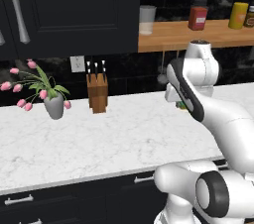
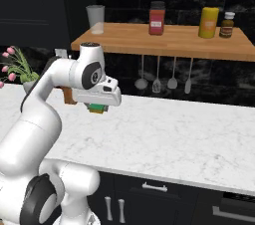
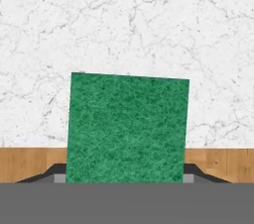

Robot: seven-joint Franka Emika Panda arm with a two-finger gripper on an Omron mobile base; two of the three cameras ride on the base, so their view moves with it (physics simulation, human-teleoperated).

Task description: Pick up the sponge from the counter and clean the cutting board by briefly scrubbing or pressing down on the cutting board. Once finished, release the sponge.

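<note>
The gripper (image 2: 97, 108) hangs above the counter (image 2: 169, 134) with its jaws pinching the sponge (image 3: 127, 128), whose green face fills the space between the fingers in the hand view. Under the sponge lies white marble, and a strip of brown wood (image 3: 30, 164) shows along the side nearest the fingertips, though I cannot tell what that wood belongs to. A knife block (image 1: 97, 92) stands behind the hand, near the wall.

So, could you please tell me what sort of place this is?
A rendered home kitchen, most likely: a white marble counter over dark cabinets, a knife block against the backsplash, and ladles hanging under a wooden shelf of jars.
</note>
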